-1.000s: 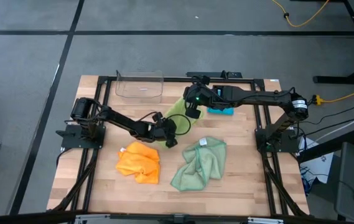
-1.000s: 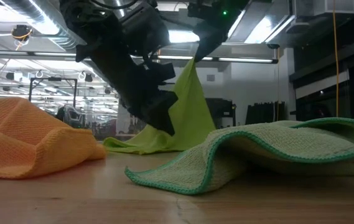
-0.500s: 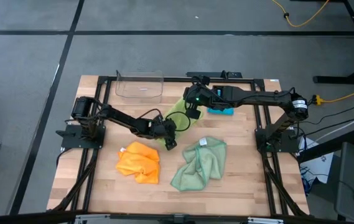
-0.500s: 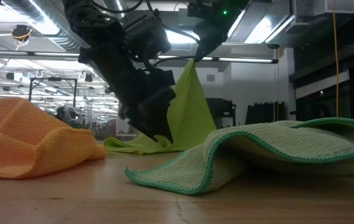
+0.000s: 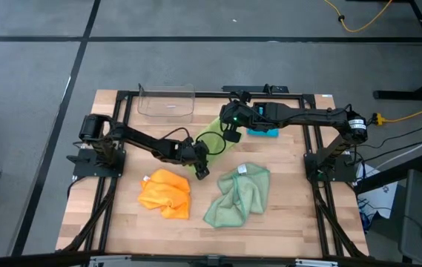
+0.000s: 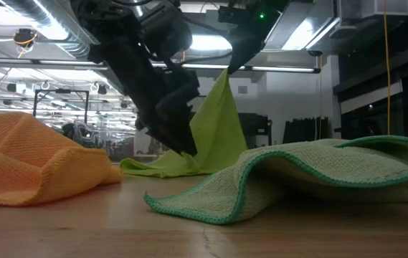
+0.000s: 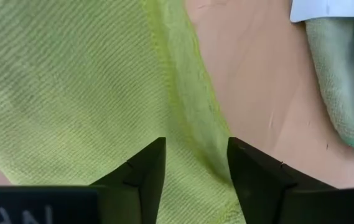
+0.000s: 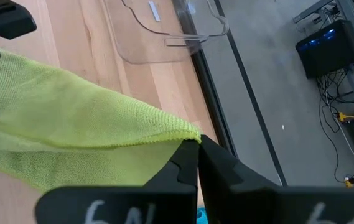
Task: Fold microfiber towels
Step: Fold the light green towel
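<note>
My right gripper (image 5: 231, 135) is shut on the lime green towel (image 5: 212, 132) and holds it up above the table's far middle. The towel slopes down from there, and its lower end (image 6: 153, 166) lies on the wood. My left gripper (image 7: 195, 146) stands open low at that lower part, one finger on either side of the towel's hemmed side edge (image 7: 192, 106). The orange towel (image 5: 165, 194) and the pale sage towel (image 5: 238, 194) lie crumpled near the front. The teal towel (image 5: 264, 133) lies under my right arm. My right gripper pinches a corner of the lime towel (image 8: 188, 132) between its two fingers, slanting down from the table's right. The towel hangs below in a slack sheet, its lower end on the table. My left gripper straddles the side edge; I cannot tell whether its fingers (image 7: 147, 167) touch the cloth.
A clear plastic bin (image 5: 166, 102) stands at the far edge, left of the lime towel. A black frame (image 5: 122, 95) runs around the table's working area. Bare wood shows along the near edge in front of the orange and sage towels.
My left gripper has turned at the wrist and shifted slightly beside the lime towel's lower part. The right gripper and the towel it holds have stayed where they were.
</note>
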Available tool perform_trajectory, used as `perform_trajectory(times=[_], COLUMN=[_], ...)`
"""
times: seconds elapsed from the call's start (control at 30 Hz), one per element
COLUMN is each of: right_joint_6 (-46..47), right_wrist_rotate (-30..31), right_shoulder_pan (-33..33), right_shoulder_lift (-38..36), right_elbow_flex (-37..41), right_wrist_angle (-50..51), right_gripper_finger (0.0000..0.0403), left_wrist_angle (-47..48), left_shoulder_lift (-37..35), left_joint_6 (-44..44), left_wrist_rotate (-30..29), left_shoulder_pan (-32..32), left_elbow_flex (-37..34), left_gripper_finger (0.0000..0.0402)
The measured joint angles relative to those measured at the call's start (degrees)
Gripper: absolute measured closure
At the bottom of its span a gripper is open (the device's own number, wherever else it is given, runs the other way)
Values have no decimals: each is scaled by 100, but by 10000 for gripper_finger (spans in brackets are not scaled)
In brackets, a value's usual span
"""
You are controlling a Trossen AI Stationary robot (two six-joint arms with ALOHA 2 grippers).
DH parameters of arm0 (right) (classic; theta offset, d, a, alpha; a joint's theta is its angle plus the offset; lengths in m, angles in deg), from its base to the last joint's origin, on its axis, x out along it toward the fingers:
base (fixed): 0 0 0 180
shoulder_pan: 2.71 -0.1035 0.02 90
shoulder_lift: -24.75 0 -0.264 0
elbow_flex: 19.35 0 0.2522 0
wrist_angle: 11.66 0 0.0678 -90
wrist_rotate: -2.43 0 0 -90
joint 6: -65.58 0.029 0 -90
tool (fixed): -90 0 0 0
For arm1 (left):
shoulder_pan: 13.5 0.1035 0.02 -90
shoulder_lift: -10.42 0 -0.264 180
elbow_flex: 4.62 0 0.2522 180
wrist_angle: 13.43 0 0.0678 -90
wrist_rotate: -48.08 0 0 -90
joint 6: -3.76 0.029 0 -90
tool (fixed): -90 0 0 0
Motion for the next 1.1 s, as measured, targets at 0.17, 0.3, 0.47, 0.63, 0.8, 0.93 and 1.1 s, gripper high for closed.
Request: perform_trajectory(times=[0.17, 0.3, 0.47, 0.63, 0.8, 0.93, 1.1], right_joint_6=[-2, -8, -24, -22, -22, -34, -284], right_wrist_rotate=[2, 2, 104, 102, 100, 100, 344], right_shoulder_pan=[2, 2, 2, 37, 50, 50, 48], right_shoulder_lift=[0, 2, 2, 2, 4, 4, -47], right_elbow_flex=[0, 0, 0, 0, 0, 0, 0], right_wrist_angle=[-4, -25, -26, -21, -15, 24, 207], right_gripper_finger=[397, 397, 397, 397, 397, 397, 397], left_wrist_angle=[-90, -78, -84, -82, -79, 128, 1065], left_shoulder_lift=[83, 133, 133, 133, 133, -4, -818], left_joint_6=[-183, -300, -297, -231, 45, 156, 166], left_wrist_rotate=[393, 467, 467, 639, 953, 1101, 584], left_shoulder_pan=[0, 1, 2, 1, -1, -10, -87], left_elbow_flex=[4, -2, -2, -2, -2, -2, -2], left_gripper_finger=[261, 261, 266, 308, 391, 400, 401])
